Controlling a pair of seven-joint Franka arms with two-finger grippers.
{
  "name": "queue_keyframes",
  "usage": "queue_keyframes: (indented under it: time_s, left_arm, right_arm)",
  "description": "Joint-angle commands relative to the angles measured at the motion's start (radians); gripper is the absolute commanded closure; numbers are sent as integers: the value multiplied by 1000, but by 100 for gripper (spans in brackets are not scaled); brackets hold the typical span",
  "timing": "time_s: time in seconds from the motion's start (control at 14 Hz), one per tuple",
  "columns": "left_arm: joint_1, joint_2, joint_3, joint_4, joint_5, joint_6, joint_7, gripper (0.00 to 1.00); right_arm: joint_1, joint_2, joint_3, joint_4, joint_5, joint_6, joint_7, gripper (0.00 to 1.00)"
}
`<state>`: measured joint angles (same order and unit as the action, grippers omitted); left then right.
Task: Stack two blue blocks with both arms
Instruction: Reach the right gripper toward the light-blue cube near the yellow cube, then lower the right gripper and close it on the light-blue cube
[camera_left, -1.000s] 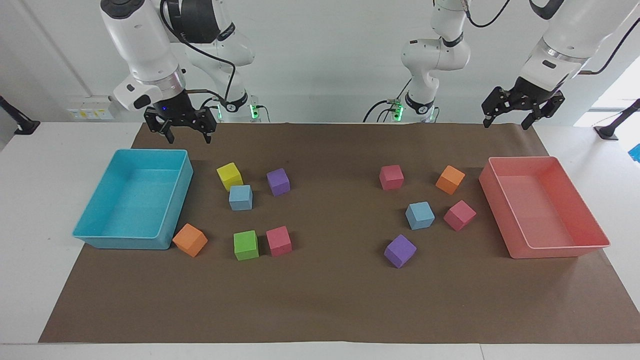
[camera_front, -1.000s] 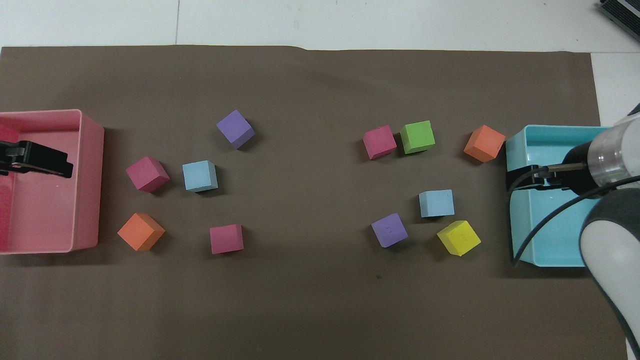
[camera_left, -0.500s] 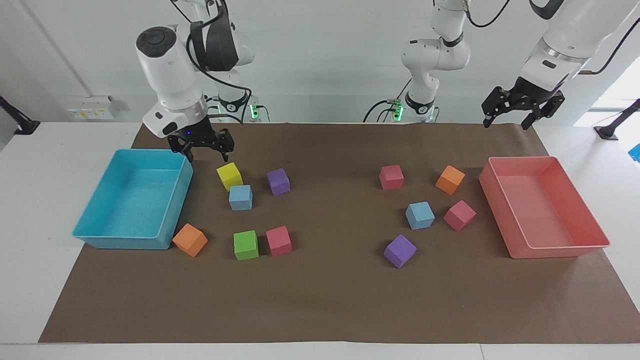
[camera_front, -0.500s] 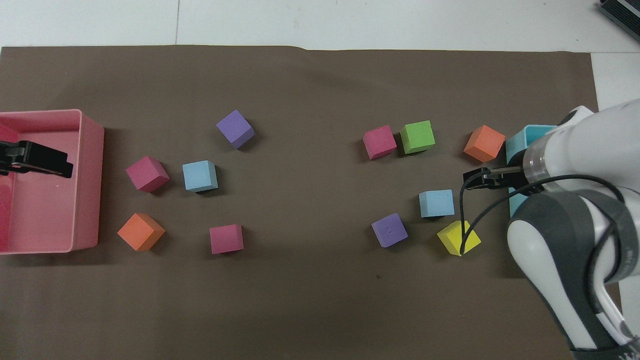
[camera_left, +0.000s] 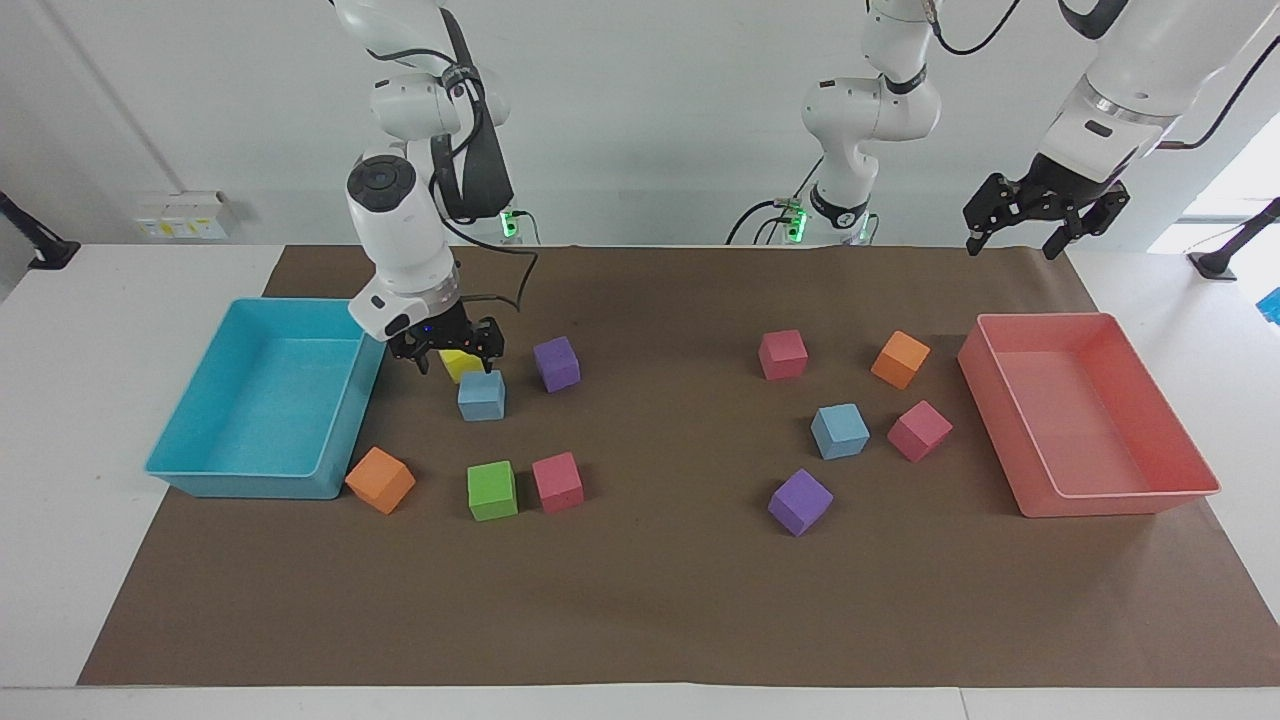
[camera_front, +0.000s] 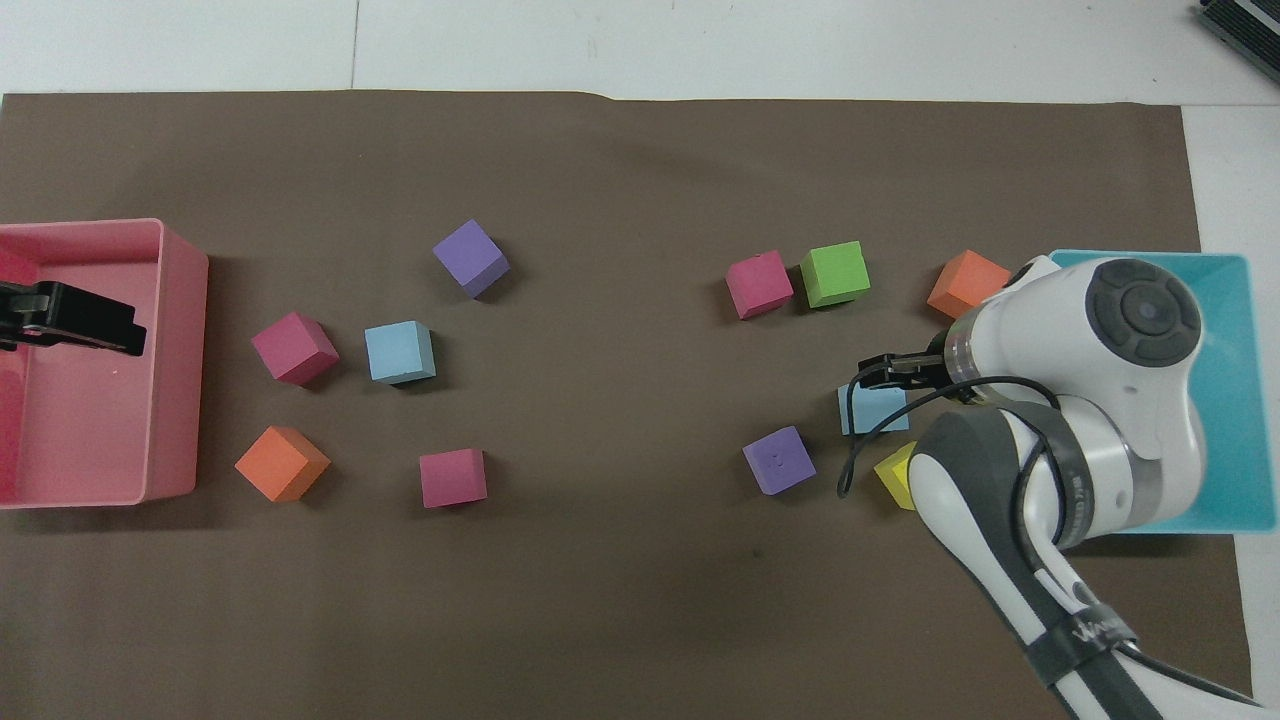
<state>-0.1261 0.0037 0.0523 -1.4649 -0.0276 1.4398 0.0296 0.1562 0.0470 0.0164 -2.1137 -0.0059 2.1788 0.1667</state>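
Since a second ago the right end effector (camera_left: 452, 358) has been swung off the corner of the turquoise tray (camera_left: 250, 486) and brought down low over the cluster of cubes beside it. It is now seen over the yellow cube (camera_left: 458, 366) and the first blue block (camera_left: 481, 394). Its jaws are spread wide with nothing between them, and no contact with either cube can be made out. In the facing view this block lies at about 10 o'clock from the middle of the table (camera_left: 640, 600), with the yellow cube just beside it at 11 o'clock and a purple cube (camera_left: 556, 363) near it at 2 o'clock. The second blue block (camera_left: 839, 431) is found at about 3 o'clock from the table's middle, well apart from the first, flanked by a pink cube (camera_left: 919, 431) at its 3 o'clock. It has not been moved. The left end effector (camera_left: 1030, 240) has been kept waiting, wide open and empty, above the pink tray (camera_left: 1100, 500) at its 12 o'clock end. The approach to the first pick is judged to be under way, and nothing has been stacked yet. A short shift onto the blue block is probably still needed before closing. The crowding yellow cube could be nudged or caught by a finger if the descent is made where the end effector now hangs.
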Motion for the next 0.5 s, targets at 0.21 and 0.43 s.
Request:
queue_keyframes:
  time_s: [0.21, 0.43]
  left_arm:
    - [13, -19, -5, -17, -11, -9, 6, 0]
    - [11, -19, -5, -17, -11, -9, 6, 0]
  right_arm:
    - [14, 27, -1, -127, 27, 183, -7, 0]
    - [13, 33, 1, -153, 29, 214, -30, 0]
